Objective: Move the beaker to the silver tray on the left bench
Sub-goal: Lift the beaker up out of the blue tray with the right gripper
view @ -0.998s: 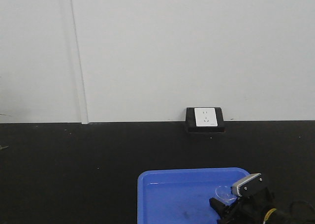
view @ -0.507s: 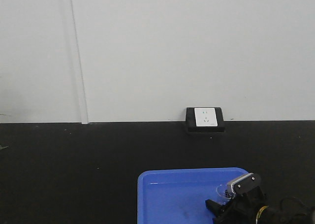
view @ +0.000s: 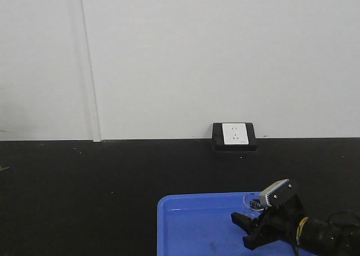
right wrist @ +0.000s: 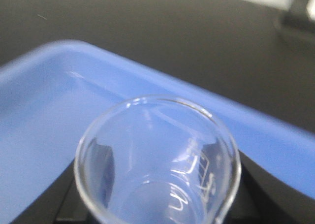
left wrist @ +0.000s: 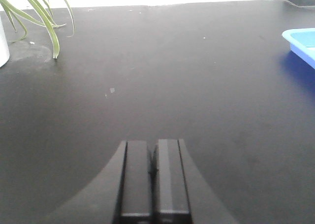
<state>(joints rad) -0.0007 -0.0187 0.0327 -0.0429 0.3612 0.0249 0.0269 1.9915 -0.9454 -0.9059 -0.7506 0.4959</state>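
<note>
The small clear beaker (right wrist: 157, 160) with faint printed marks sits between the black fingers of my right gripper (right wrist: 157, 207), which is shut on it. In the front view the right gripper (view: 246, 229) holds the beaker (view: 252, 201) just above the far right part of the blue tray (view: 197, 228). My left gripper (left wrist: 153, 155) is shut and empty, low over a black worktop (left wrist: 162, 71). The silver tray and the left bench with its sink are out of view.
The black worktop (view: 84, 194) ahead has a wall socket (view: 234, 135) against a white wall. In the left wrist view, green plant leaves (left wrist: 47, 17) hang at the far left and a corner of the blue tray (left wrist: 301, 42) shows at the right.
My right gripper has risen with the beaker in it, from low in the blue tray to above its far rim, and shifted slightly left.
</note>
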